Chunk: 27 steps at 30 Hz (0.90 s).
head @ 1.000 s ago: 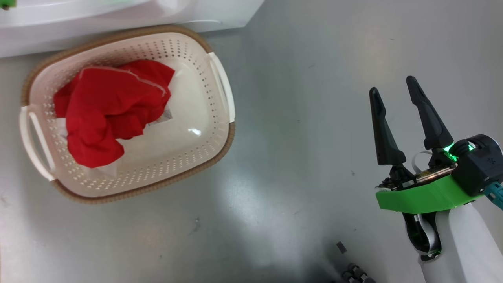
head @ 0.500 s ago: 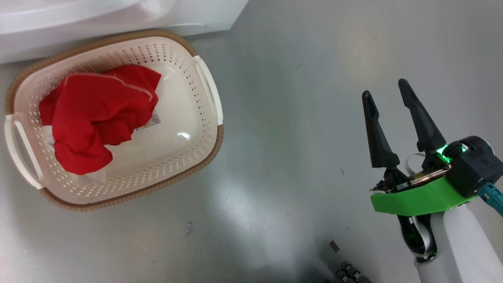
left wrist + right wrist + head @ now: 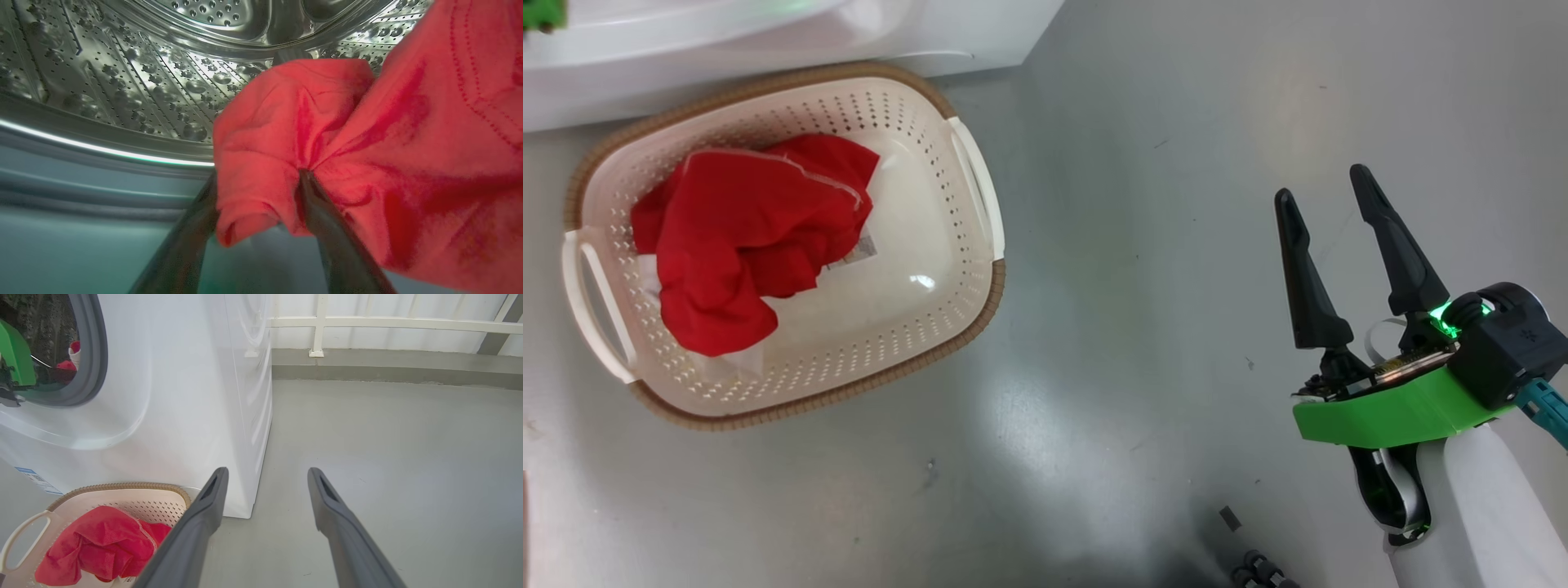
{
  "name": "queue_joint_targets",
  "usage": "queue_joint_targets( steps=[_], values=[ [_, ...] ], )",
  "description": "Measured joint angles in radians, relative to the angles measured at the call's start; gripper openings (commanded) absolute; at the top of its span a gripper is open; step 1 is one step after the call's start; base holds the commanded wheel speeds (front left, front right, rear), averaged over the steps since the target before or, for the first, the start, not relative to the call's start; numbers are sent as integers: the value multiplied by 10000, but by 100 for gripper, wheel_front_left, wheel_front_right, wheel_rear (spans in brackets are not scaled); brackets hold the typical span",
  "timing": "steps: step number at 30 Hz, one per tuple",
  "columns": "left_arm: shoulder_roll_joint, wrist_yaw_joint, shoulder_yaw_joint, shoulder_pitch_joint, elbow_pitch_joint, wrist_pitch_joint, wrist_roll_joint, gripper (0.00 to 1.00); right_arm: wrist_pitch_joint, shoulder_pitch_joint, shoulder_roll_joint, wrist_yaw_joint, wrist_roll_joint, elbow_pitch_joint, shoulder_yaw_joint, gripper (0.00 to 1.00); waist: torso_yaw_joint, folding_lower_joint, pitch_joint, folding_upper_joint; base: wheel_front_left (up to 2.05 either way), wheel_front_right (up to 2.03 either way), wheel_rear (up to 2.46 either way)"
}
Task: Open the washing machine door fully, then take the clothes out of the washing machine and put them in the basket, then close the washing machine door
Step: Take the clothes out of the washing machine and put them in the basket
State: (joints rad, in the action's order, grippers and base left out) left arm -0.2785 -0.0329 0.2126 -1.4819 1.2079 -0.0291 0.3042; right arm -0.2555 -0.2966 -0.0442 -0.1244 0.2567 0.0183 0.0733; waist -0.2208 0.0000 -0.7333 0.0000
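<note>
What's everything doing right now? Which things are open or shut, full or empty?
Washing machine: open at the front.
Drum: not empty, red clothes inside.
Red clothes in the drum: bunched over the left gripper's fingers.
Left gripper: fingers apart; can't tell if it grips.
Basket: upright on the floor, partly filled.
Red garment in the basket: crumpled.
Right gripper: open, empty.

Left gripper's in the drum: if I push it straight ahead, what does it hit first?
The red clothes, bunched over and between its fingers; the steel drum wall lies behind, how far is unclear.
</note>
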Motion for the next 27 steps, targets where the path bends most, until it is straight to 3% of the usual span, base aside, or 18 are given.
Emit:
queue_joint_targets(
  steps=[13,27],
  values=[
    [217,-213,420,292,-573,-1708,-44,0,0,-1,-2,0,0,190,12,100,263,0,446,0,0,0,0],
    [238,-290,395,1858,-1985,-2203,153,0,0,9,-10,0,-2,324,-38,100,495,0,1191,0,0,0,0]
  ],
)
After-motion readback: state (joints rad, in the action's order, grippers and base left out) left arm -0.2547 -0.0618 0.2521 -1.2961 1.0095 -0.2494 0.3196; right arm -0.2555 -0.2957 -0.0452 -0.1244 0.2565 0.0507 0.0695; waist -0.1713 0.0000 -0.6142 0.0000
